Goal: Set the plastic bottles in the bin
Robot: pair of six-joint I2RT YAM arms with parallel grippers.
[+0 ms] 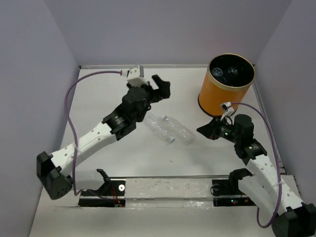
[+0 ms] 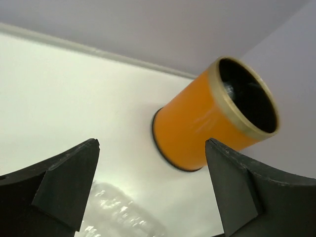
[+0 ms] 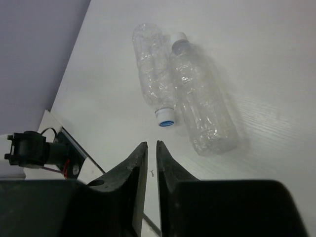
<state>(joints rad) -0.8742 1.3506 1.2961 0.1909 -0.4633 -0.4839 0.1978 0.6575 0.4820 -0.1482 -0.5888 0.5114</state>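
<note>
The orange bin (image 1: pixel 226 84) stands upright at the back right, and clear bottles show inside its black interior. Two clear ribbed plastic bottles (image 1: pixel 170 129) lie side by side mid-table. In the right wrist view one (image 3: pixel 202 103) has its white cap pointing away, and the other (image 3: pixel 152 69) has its blue-ringed cap towards me. My left gripper (image 1: pixel 160 89) is open and empty above the table, left of the bin (image 2: pixel 197 128), with a bottle (image 2: pixel 118 212) below it. My right gripper (image 1: pixel 205 129) is shut and empty, just right of the bottles and in front of the bin.
Lilac walls close in the white table on the left, back and right. A clear rail with black mounts (image 1: pixel 168 190) runs along the near edge between the arm bases. Purple cables loop off both arms.
</note>
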